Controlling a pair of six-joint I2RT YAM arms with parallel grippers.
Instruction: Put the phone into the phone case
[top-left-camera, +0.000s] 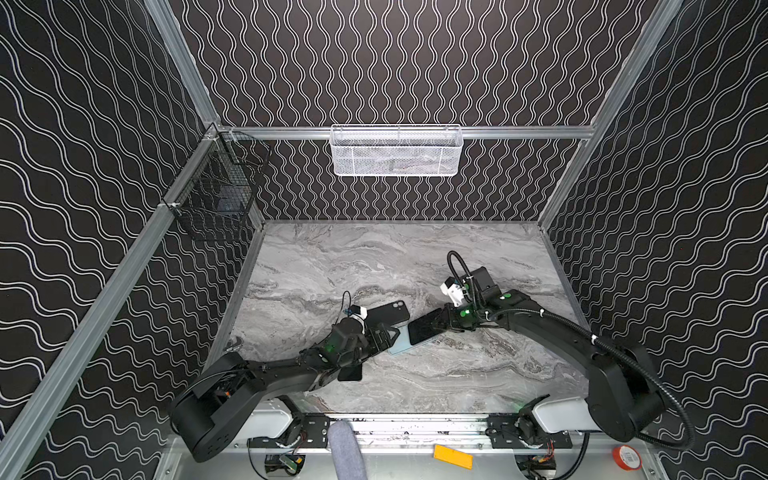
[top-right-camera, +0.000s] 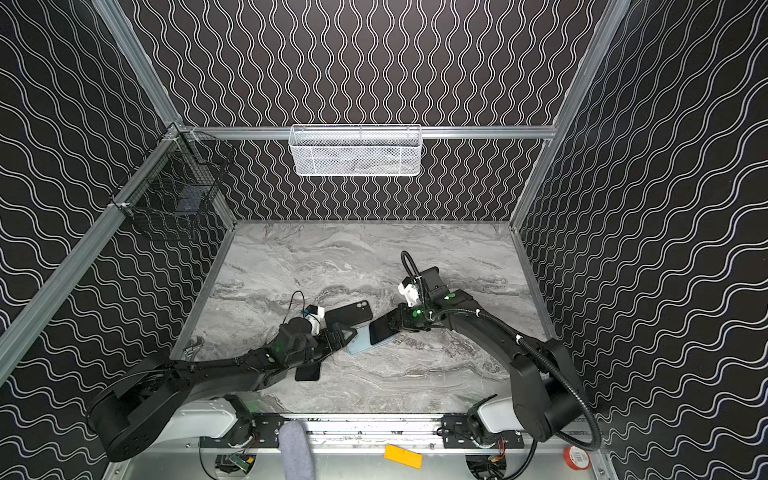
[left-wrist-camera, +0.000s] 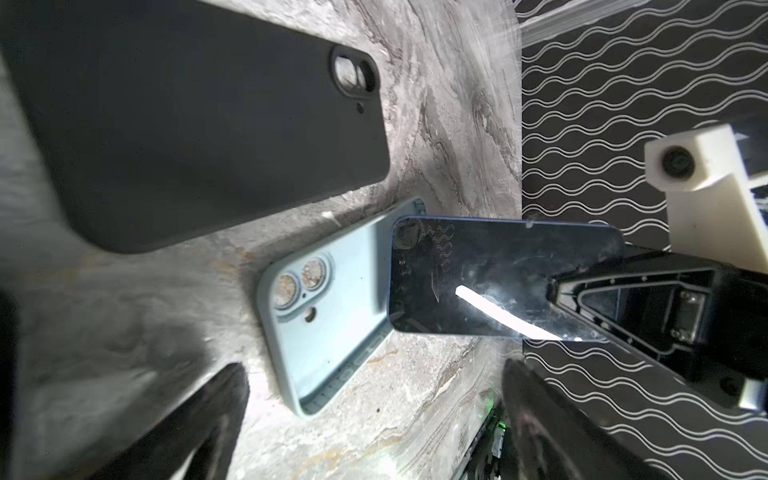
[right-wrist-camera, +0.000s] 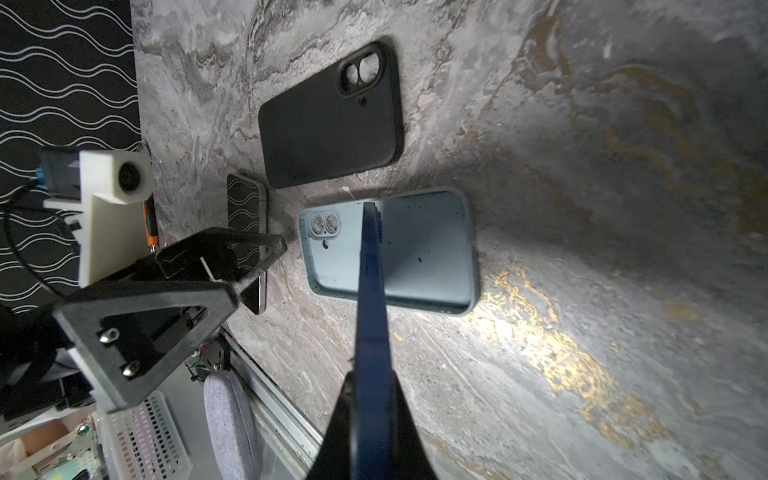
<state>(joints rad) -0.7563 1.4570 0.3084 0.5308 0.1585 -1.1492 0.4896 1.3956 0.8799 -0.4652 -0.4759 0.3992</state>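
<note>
Right wrist view: the right pincer (right-wrist-camera: 371, 376) is clamped on one short end of the dark blue phone (right-wrist-camera: 371, 291), which appears edge-on here. The phone is held above the bench (right-wrist-camera: 582, 166), tilted, with its free end over the light blue phone case (right-wrist-camera: 428, 249). Whether that free end touches the case cannot be determined.

The light blue phone case lies flat on the bench, open side up. Its camera cut-outs are at the end nearer the left arm.

In both top views the left pincer (top-left-camera: 387, 335) is just beside the camera end of the case. Its jaws stand wide apart and hold nothing.

A black case (top-left-camera: 386, 316) lies back-up on the bench, just beside the light blue phone case on the rear-wall side. A second phone (top-left-camera: 351, 372) lies on the bench, partly under the left arm, glossy face up.
</note>
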